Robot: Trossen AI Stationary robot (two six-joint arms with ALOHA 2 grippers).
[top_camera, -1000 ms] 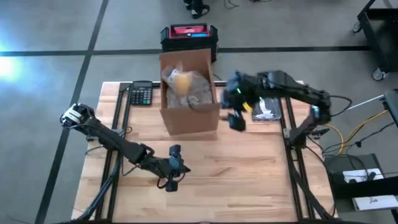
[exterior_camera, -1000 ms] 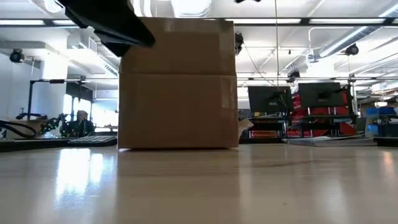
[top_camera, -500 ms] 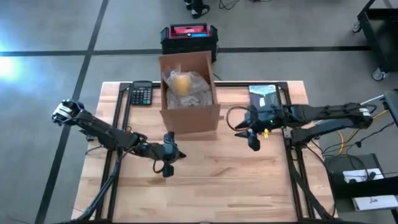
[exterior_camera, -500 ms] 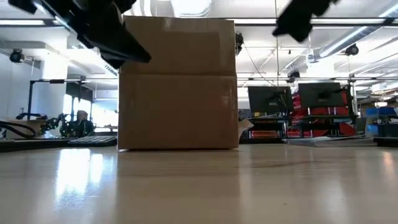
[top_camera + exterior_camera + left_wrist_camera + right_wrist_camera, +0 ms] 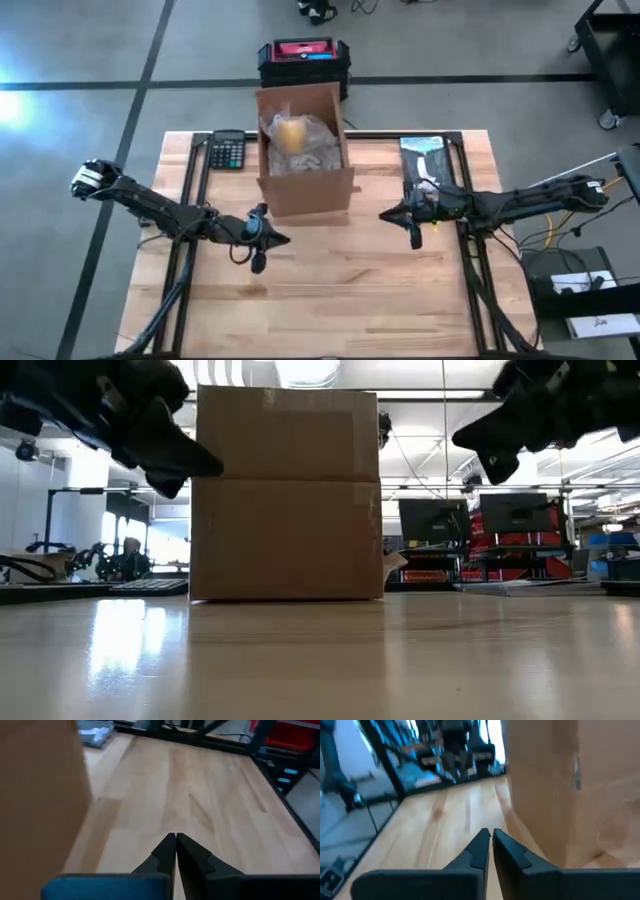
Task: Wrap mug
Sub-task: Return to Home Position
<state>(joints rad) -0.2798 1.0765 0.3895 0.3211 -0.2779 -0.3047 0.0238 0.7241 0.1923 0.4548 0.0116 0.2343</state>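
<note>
- Spanning the view, the wooden table [image 5: 330, 300] carries the cardboard box [image 5: 305, 190] at its far side.
- Inside the box sits the bubble-wrapped yellow mug [image 5: 293, 133].
- The left gripper [image 5: 176, 836] hovers left of the box, clenched on nothing.
- The right gripper [image 5: 490, 832] hovers right of it, likewise clenched.

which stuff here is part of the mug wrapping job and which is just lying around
Job: cardboard box; bubble-wrapped mug inside it; left gripper and right gripper, both shut, clear of the box.
Lying about: calculator; flat packet by the right arm; red-topped case behind the table.
</note>
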